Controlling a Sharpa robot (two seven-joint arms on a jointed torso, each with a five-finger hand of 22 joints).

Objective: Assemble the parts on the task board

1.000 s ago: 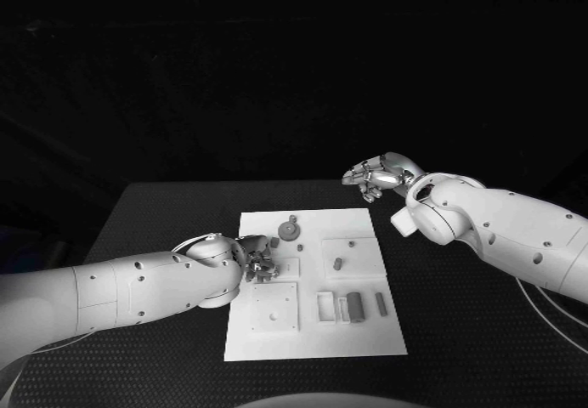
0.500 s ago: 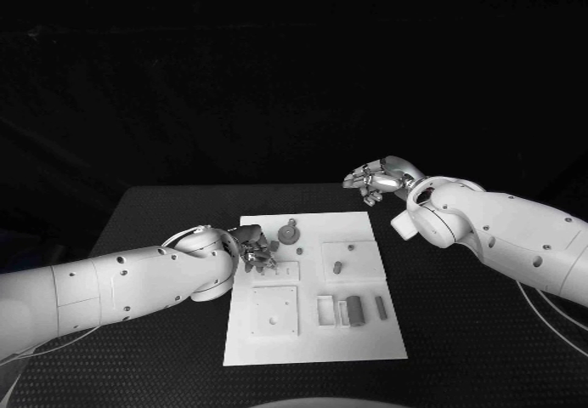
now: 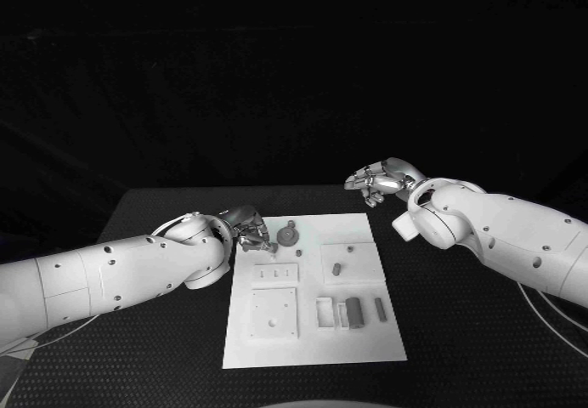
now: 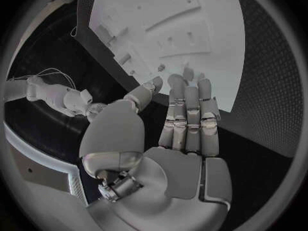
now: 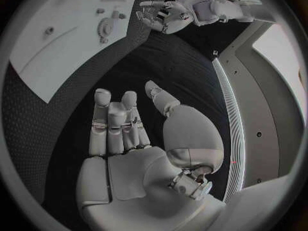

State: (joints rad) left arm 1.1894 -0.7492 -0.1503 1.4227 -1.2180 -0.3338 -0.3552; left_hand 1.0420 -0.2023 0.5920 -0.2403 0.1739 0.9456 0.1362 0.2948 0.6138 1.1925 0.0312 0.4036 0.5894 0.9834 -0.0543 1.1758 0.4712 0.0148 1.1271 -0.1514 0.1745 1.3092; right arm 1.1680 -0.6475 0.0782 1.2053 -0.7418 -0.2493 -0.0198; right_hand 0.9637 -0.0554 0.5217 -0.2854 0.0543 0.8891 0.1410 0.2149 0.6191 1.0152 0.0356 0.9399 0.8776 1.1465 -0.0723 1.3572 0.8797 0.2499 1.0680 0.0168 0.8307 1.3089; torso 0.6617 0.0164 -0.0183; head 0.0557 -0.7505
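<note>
Since a moment ago our left hand, fingers apart and empty, has slid up the task board to just beside the round part, nearer than our open-fingered right hand.

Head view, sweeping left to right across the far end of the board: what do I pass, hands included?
left hand at the task board's far left corner → round gear-like part lying on the board → small peg part → right hand, raised beyond the board's far right corner.

right robot hand empty, fingers apart | task board beyond | left robot hand near board
</note>
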